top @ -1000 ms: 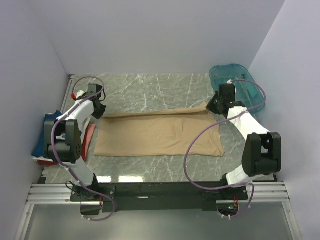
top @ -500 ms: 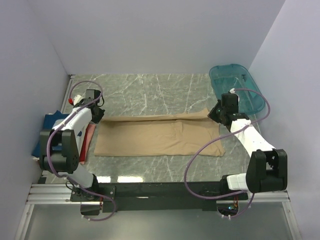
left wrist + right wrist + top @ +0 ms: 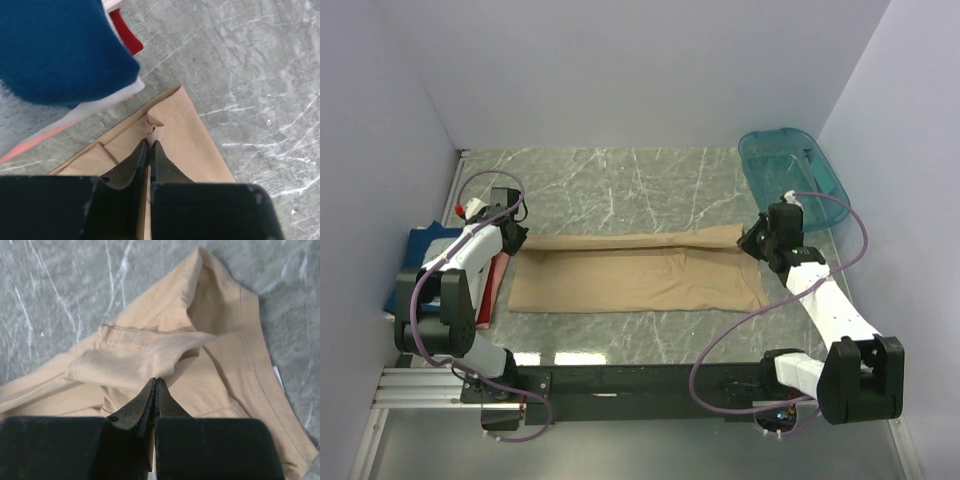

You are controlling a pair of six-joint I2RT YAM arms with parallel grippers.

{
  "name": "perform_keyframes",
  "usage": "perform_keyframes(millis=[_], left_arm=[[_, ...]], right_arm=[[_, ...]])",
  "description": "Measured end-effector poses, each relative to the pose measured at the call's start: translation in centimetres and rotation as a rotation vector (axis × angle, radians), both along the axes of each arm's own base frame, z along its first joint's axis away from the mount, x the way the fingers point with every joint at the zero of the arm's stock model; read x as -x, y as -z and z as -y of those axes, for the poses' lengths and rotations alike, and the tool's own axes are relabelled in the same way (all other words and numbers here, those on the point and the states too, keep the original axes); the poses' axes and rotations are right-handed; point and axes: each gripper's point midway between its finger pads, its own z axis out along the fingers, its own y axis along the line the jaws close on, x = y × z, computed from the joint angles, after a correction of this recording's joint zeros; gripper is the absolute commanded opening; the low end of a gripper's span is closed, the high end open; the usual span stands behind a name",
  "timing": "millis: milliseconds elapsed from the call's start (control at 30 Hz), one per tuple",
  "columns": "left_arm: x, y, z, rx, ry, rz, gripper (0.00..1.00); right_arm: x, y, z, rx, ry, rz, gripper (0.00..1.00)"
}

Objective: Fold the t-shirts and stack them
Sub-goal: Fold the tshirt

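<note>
Now the left end effector [image 3: 150, 143] is pressed together on a small pucker at the edge of the tan t-shirt [image 3: 187, 140], and the right end effector [image 3: 155, 381] pinches a raised flap at its other end. Between them the shirt lies long and flat on the bench [image 3: 610, 185]. Beyond the left end effector, toward its left, lie the navy t-shirt [image 3: 55, 45] and the red t-shirt [image 3: 125, 35].

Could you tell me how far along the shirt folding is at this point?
Partly done. The navy t-shirt and red t-shirt already lie piled at the left, though how neatly I cannot tell. In hand: the tan t-shirt lies spread out, its far edge pinched at either end by the left gripper and right gripper, mid-fold. Left: finishing its folds and stacking it on the pile.
</note>
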Motion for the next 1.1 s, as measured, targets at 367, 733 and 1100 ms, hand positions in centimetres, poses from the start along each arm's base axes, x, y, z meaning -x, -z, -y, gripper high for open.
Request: perform_keyframes(millis=[367, 733, 1100], left_arm=[[1.2, 0.8, -0.1, -0.001, -0.001, -0.011, 0.01], [1.5, 0.9, -0.2, -0.008, -0.005, -0.005, 0.01], [1.4, 1.9, -0.4, -0.015, -0.012, 0.023, 0.01]], right_arm=[[3.2, 2.9, -0.4, -0.019, -0.024, -0.044, 0.0], [4.4, 4.1, -0.8, -0.036, -0.044, -0.054, 0.0], [5.2, 5.9, -1.5, -0.068, -0.078, -0.081, 0.0]])
